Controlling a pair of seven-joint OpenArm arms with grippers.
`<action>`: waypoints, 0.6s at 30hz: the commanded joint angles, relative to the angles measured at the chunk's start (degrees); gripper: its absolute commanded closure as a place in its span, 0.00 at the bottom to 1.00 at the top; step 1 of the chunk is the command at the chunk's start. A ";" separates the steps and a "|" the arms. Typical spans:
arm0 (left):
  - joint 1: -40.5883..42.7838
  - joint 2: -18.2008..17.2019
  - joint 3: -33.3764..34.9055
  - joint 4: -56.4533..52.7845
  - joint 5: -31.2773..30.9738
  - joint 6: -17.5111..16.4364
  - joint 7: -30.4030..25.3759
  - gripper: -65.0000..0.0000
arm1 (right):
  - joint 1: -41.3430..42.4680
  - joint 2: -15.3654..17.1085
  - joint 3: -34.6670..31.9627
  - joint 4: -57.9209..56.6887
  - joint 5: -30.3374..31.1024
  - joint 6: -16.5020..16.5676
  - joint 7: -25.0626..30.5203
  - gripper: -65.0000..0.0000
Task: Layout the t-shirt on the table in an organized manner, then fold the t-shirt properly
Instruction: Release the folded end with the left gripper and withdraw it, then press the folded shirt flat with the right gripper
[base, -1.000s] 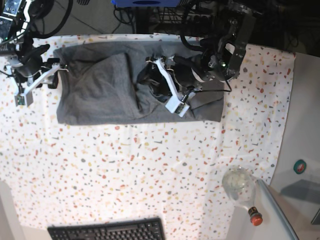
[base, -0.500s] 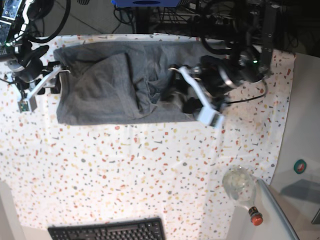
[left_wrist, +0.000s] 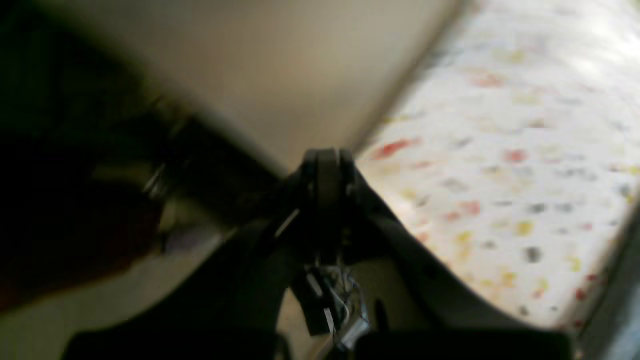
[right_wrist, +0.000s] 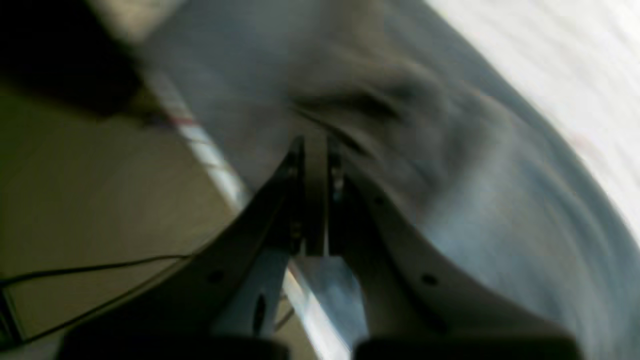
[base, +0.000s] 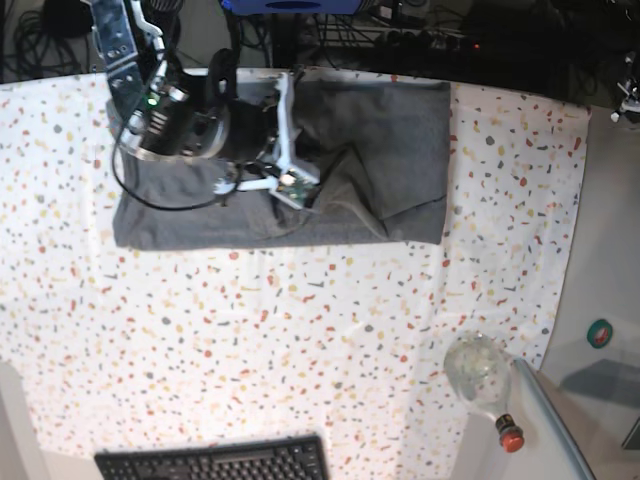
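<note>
Now: both hands together

My right hand (base: 290, 185) is closed above the shirt (base: 390, 150), which lies partly folded at the table's (base: 300, 340) far edge. My left hand (left_wrist: 325, 170) is closed, holding nothing, off to the side.

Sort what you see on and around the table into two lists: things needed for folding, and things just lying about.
For the job: t-shirt; table; right tool, over the shirt.

Lying about: keyboard; clear bottle with a red cap; small teal disc.
</note>
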 joint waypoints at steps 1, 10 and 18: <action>0.18 -0.92 -0.51 0.55 -0.94 -0.60 -0.91 1.00 | 2.12 0.04 -2.09 -1.40 0.19 0.07 0.71 1.00; 0.27 -0.39 -0.33 0.02 -0.94 -0.60 -0.82 1.00 | 12.40 -4.35 -18.71 -19.60 0.27 -5.82 0.89 1.00; 0.27 -0.39 -0.33 -0.06 -0.94 -0.60 -0.82 1.00 | 18.56 -5.85 -18.79 -31.99 0.27 -5.90 6.34 1.00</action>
